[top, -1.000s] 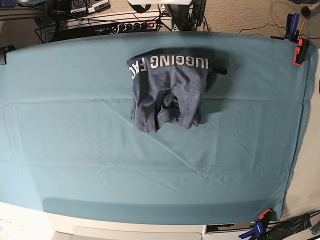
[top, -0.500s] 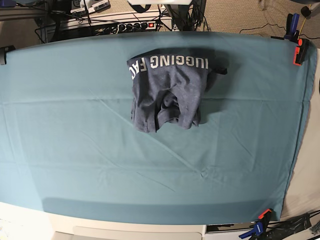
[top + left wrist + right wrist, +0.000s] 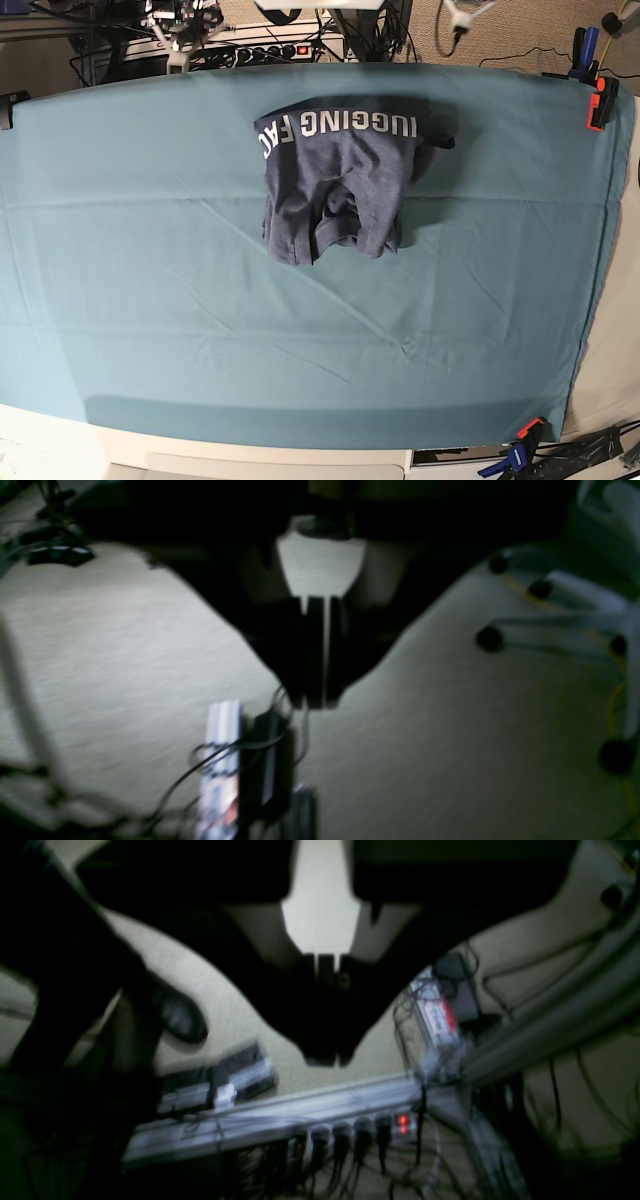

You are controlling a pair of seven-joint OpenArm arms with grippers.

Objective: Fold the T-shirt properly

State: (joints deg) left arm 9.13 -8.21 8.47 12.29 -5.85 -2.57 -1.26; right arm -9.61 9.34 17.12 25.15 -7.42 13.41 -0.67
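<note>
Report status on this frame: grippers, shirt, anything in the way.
Left gripper shut, empty, off the table. Right gripper the same. T-shirt bunched, unfolded, on the teal cloth. Nothing in the way.

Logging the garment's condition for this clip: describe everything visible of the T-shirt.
The T-shirt is heathered slate-blue, cotton-looking, with large white block lettering that reads upside down along its far edge in the base view. It lies bunched in a rough rectangle, not neatly folded: rumpled folds gather near its middle and its near edge is uneven. A dark bit of fabric sticks out at its far right corner. It rests on the teal table cloth, toward the far side and near the centre. Nothing else touches it.
</note>
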